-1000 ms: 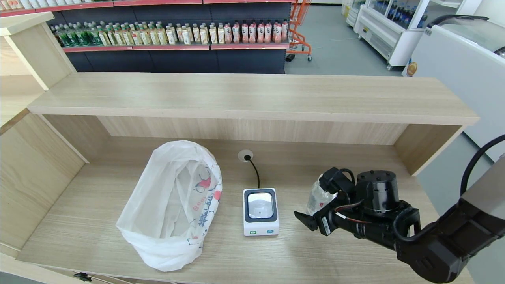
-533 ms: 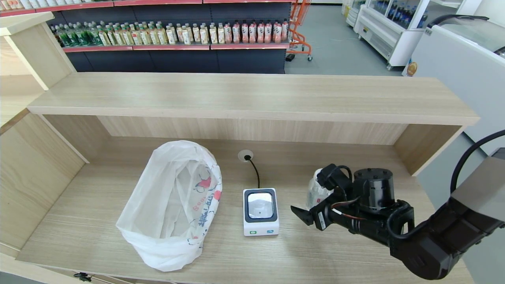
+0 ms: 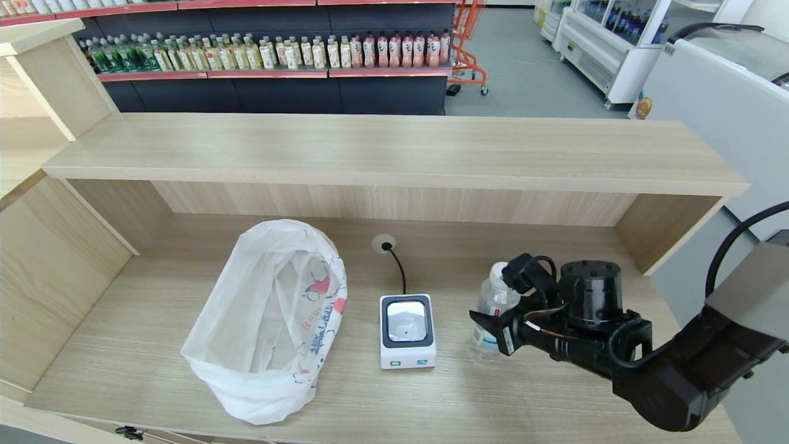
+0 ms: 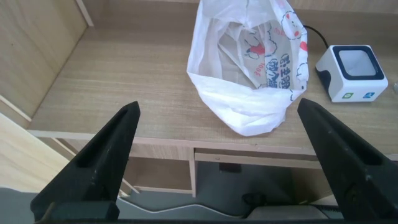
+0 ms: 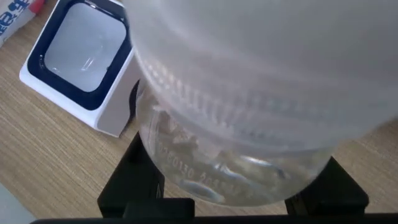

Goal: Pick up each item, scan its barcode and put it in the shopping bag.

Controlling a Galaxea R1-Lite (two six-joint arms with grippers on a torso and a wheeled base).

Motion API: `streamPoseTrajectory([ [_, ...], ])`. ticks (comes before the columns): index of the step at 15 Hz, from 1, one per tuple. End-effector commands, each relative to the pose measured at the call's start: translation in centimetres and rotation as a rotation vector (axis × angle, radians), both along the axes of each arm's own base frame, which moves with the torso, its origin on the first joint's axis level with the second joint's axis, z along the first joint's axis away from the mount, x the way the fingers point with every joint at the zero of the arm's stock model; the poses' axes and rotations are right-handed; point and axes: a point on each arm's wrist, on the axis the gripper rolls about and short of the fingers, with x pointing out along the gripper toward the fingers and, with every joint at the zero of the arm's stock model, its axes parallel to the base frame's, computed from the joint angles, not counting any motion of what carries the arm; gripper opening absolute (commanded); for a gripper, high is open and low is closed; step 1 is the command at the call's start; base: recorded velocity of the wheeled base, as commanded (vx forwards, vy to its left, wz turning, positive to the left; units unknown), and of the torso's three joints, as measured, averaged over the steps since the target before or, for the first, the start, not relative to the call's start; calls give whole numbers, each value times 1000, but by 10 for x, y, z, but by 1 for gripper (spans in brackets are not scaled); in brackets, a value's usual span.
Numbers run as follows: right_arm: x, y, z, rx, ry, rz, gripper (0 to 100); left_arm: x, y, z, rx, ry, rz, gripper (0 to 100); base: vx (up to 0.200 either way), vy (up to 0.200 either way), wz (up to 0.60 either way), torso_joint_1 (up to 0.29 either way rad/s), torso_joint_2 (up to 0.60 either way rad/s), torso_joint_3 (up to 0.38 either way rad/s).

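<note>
Clear plastic water bottle (image 3: 491,308) with a white cap stands upright over the right half of the light wood counter (image 3: 154,345), about midway between its front and back edges. We cannot tell whether its base touches the wood. We see the black right gripper (image 3: 496,296) grasping it, one finger on the near side and one on the far side, both pressed against the bottle's wall. Just beside the bottle, toward the counter's middle, sits the white box barcode scanner (image 3: 407,330) with a dark-framed glass window. Its black cable (image 3: 397,265) runs to a round hole near the back edge. On the left half, the white printed plastic shopping bag (image 3: 271,320) sits with its mouth open. The left gripper (image 4: 217,109) hangs above the front edge, fingers spread wide, holding nothing.
</note>
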Motion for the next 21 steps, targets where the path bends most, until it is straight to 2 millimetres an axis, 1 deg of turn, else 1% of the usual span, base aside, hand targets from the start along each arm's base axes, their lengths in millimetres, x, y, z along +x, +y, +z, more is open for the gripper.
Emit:
streamPoseTrajectory([
  [1,0,-1,1,7,-1,7,0,0,0,0,-1,1,0,100,0,0,0,0,0,0],
  [5,-3,-1,8,51,3,64,0,0,0,0,-1,1,0,100,0,0,0,0,0,0],
  [6,-5,-9,18,116,9,153,0,0,0,0,-1,1,0,100,0,0,0,0,0,0],
  [7,-6,-15,26,143,1,206,0,0,0,0,-1,1,0,100,0,0,0,0,0,0],
  [8,-6,-19,29,158,0,230,0,0,0,0,-1,1,-1,100,0,0,0,0,0,0],
  [9,-4,-30,37,193,-11,306,0,0,0,0,-1,1,-1,100,0,0,0,0,0,0],
  [11,-4,-47,45,229,-24,375,0,0,0,0,-1,1,0,100,0,0,0,0,0,0],
  [12,-4,-51,47,238,-27,391,0,0,0,0,-1,1,0,100,0,0,0,0,0,0],
  [13,-9,-58,56,261,-21,444,0,0,0,0,-1,1,0,100,0,0,0,0,0,0],
  [17,-32,-63,70,322,32,577,0,0,0,0,-1,1,0,100,0,0,0,0,0,0],
  [21,-48,-56,83,379,90,660,0,0,0,0,-1,1,0,100,0,0,0,0,0,0],
])
